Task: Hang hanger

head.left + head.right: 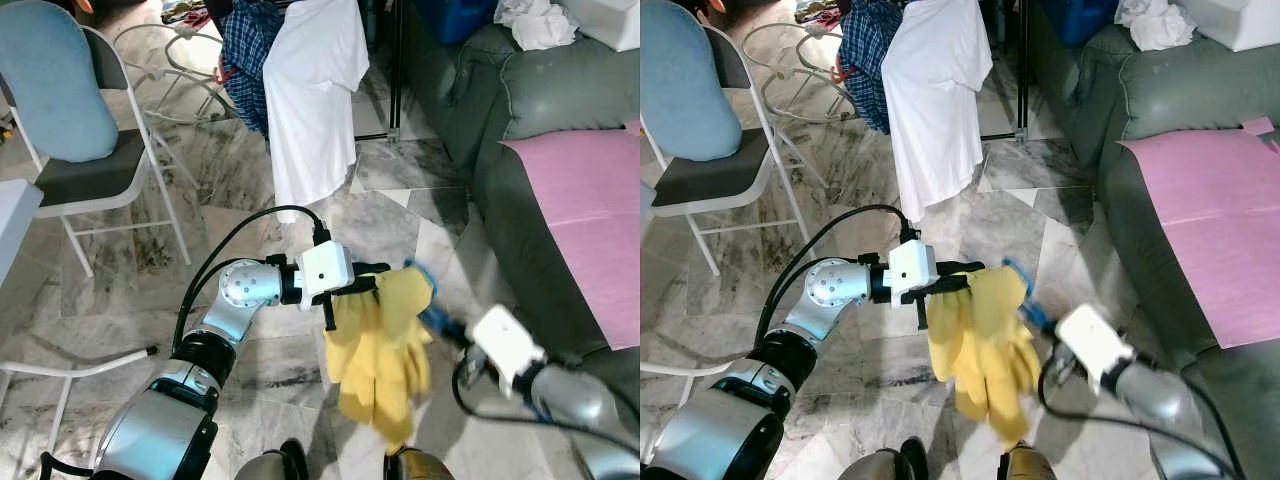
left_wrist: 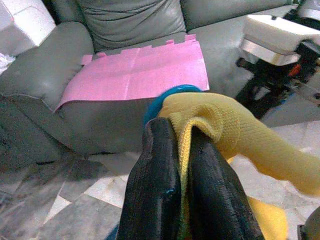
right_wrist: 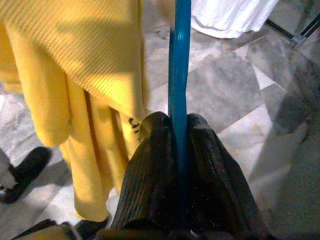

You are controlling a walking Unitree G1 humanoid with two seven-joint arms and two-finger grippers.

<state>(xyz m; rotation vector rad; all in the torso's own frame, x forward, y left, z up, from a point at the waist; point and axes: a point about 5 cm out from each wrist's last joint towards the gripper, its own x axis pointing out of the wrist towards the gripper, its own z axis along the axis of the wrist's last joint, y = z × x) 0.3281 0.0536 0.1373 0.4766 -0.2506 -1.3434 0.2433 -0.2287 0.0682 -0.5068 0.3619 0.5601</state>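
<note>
A yellow knit garment hangs from my left gripper beside a blue hanger in front of me, above the marble floor. My left gripper is shut on the top of the garment; in the left wrist view its fingers pinch the yellow cloth, with the blue hanger curving behind. My right gripper is shut on the hanger's blue bar, the yellow garment draping beside it. A clothes rack stands ahead with a white shirt and a blue plaid shirt.
A grey sofa with a pink sheet runs along the right. On the left stands a white folding chair with a blue back. The rack's black leg rises near the sofa. Open marble floor lies between me and the rack.
</note>
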